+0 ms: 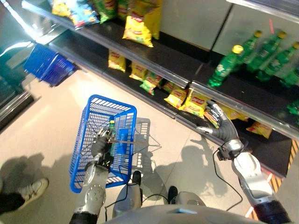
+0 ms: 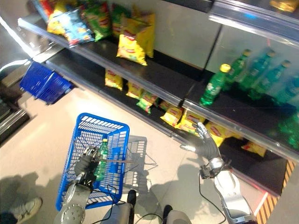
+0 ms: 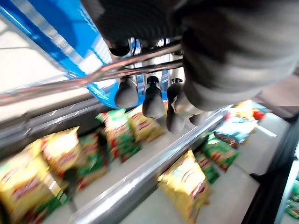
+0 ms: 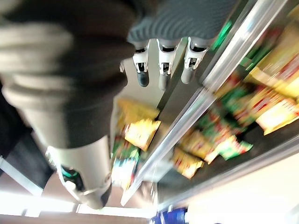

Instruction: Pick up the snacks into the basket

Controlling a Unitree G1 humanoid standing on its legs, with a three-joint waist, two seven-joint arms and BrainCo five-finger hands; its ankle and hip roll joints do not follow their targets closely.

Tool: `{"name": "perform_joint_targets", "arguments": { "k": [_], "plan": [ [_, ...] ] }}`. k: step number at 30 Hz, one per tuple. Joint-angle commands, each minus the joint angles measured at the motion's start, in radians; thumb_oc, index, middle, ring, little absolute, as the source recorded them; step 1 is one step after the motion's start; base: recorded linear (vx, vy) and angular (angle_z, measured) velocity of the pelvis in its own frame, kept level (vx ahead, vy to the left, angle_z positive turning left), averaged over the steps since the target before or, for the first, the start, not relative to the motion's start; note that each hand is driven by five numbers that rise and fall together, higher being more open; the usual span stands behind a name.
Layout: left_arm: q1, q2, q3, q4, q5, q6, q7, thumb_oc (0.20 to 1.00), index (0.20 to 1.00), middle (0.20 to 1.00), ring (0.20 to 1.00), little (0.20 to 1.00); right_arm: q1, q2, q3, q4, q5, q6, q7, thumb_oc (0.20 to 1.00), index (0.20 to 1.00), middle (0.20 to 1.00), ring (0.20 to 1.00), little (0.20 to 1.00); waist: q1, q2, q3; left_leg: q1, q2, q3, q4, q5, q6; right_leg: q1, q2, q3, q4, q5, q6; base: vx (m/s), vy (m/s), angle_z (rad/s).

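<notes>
While my left robot hand (image 1: 103,140) stays out of the reaching, I use it as the carrier: its fingers are curled round the thin metal handle (image 3: 93,74) of the blue plastic mesh basket (image 1: 105,112), so the basket hangs in front of me, mouth up, ready to take whatever I drop in. A green bottle (image 2: 101,158) already lies inside the basket against the wall nearest that hand. The snacks I want, yellow crinkled bags with red print (image 1: 194,103), lie in a loose row on the lowest dark shelf (image 1: 159,88), to the right of the basket and beyond it. My right robot hand (image 1: 216,115) is just in front of that row with its fingers straight and spread, holding nothing; I judge it is lined up for a grab at the nearest bag, not yet touching it. A second blue basket (image 1: 46,63) sits on the floor, well to the left of mine. A person's shoe (image 1: 30,190) shows near my basket's lower left.
</notes>
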Motion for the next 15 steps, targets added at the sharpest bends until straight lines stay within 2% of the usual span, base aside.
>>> {"name": "perform_joint_targets", "arguments": {
  "k": [1, 4, 5, 7, 8, 9, 10, 11, 12, 13, 15],
  "plan": [
    [-0.035, 0.053, -0.060, -0.161, 0.147, -0.107, -0.041, 0.200, 0.200, 0.200, 0.200, 0.200, -0.083, -0.018, -0.036, 0.011, 0.037, -0.069, -0.048, 1.000, 1.000, 1.000, 1.000, 1.000, 0.029, 0.005, -0.073, 0.015, -0.063, -0.065, -0.055, 0.036, -0.015, -0.013, -0.078, 0.070, -0.027, 0.094, 0.088, 0.30, 0.328, 0.65],
    [-0.043, 0.089, -0.072, -0.185, 0.183, -0.097, -0.063, 0.200, 0.200, 0.200, 0.200, 0.200, -0.129, -0.006, -0.046, 0.030, 0.042, -0.070, -0.061, 1.000, 1.000, 1.000, 1.000, 1.000, 0.061, -0.013, -0.076, -0.004, -0.141, -0.076, 0.007, -0.025, 0.035, -0.070, -0.136, 0.096, 0.171, 0.108, 0.082, 0.34, 0.332, 0.73],
    [-0.055, 0.099, -0.078, -0.190, 0.193, -0.095, -0.061, 0.200, 0.200, 0.200, 0.200, 0.200, -0.153, 0.002, -0.044, 0.042, 0.042, -0.070, -0.068, 1.000, 1.000, 1.000, 1.000, 1.000, 0.068, -0.020, -0.078, -0.002, -0.178, -0.069, 0.024, -0.043, 0.058, -0.087, -0.168, 0.104, 0.256, 0.166, 0.082, 0.36, 0.328, 0.63],
    [-0.075, 0.100, -0.092, -0.179, 0.197, -0.087, -0.058, 0.200, 0.200, 0.200, 0.200, 0.200, -0.180, 0.000, -0.042, 0.047, 0.029, -0.061, -0.085, 1.000, 1.000, 1.000, 1.000, 1.000, 0.063, -0.018, -0.069, 0.036, -0.223, -0.068, 0.024, -0.065, 0.087, -0.131, -0.215, 0.108, 0.415, 0.276, 0.077, 0.40, 0.370, 0.54],
    [-0.089, 0.105, -0.105, -0.179, 0.203, -0.086, -0.059, 0.200, 0.200, 0.200, 0.200, 0.200, -0.206, 0.003, -0.037, 0.061, 0.030, -0.054, -0.095, 1.000, 1.000, 1.000, 1.000, 1.000, 0.056, -0.005, -0.053, 0.071, -0.230, -0.064, 0.012, -0.075, 0.104, -0.160, -0.216, 0.103, 0.508, 0.289, 0.070, 0.40, 0.346, 0.71],
    [-0.096, 0.105, -0.116, -0.180, 0.218, -0.085, -0.058, 0.200, 0.200, 0.200, 0.200, 0.200, -0.213, 0.016, -0.038, 0.077, 0.055, -0.059, -0.101, 1.000, 1.000, 1.000, 1.000, 1.000, 0.046, 0.003, -0.042, 0.103, -0.233, -0.066, -0.003, -0.084, 0.107, -0.192, -0.178, 0.129, 0.556, 0.274, 0.073, 0.36, 0.283, 0.60],
    [-0.103, 0.101, -0.123, -0.176, 0.214, -0.085, -0.061, 0.200, 0.200, 0.200, 0.200, 0.200, -0.212, 0.013, -0.038, 0.078, 0.058, -0.056, -0.093, 1.000, 1.000, 1.000, 1.000, 1.000, 0.031, 0.018, -0.036, 0.137, -0.223, -0.074, -0.035, -0.078, 0.109, -0.258, -0.095, 0.167, 0.595, 0.224, 0.065, 0.42, 0.201, 0.19],
    [-0.119, 0.095, -0.146, -0.157, 0.203, -0.084, -0.070, 0.200, 0.200, 0.200, 0.200, 0.200, -0.213, 0.003, -0.034, 0.097, 0.054, -0.046, -0.073, 1.000, 1.000, 1.000, 1.000, 1.000, -0.013, 0.011, -0.031, 0.193, -0.231, -0.096, -0.084, -0.077, 0.107, -0.351, 0.050, 0.204, 0.564, 0.161, 0.057, 0.37, 0.159, 0.07],
    [-0.123, 0.095, -0.145, -0.161, 0.204, -0.080, -0.082, 0.200, 0.200, 0.200, 0.200, 0.200, -0.211, -0.009, -0.044, 0.103, 0.057, -0.037, -0.073, 1.000, 1.000, 1.000, 1.000, 1.000, -0.022, 0.012, -0.027, 0.207, -0.231, -0.108, -0.107, -0.072, 0.101, -0.386, 0.068, 0.198, 0.541, 0.170, 0.081, 0.44, 0.091, -0.14],
    [-0.124, 0.097, -0.144, -0.172, 0.210, -0.082, -0.090, 0.200, 0.200, 0.200, 0.200, 0.200, -0.211, -0.008, -0.057, 0.114, 0.072, -0.042, -0.077, 1.000, 1.000, 1.000, 1.000, 1.000, -0.040, 0.006, -0.022, 0.241, -0.252, -0.121, -0.145, -0.075, 0.101, -0.404, 0.100, 0.158, 0.415, 0.153, 0.083, 0.42, 0.034, 0.01],
    [-0.121, 0.098, -0.153, -0.187, 0.213, -0.076, -0.094, 0.200, 0.200, 0.200, 0.200, 0.200, -0.205, -0.004, -0.071, 0.138, 0.097, -0.037, -0.088, 1.000, 1.000, 1.000, 1.000, 1.000, -0.045, 0.001, -0.031, 0.307, -0.259, -0.144, -0.206, -0.094, 0.089, -0.416, 0.065, 0.052, 0.174, 0.164, 0.076, 0.52, -0.037, 0.29]
  ]
}}
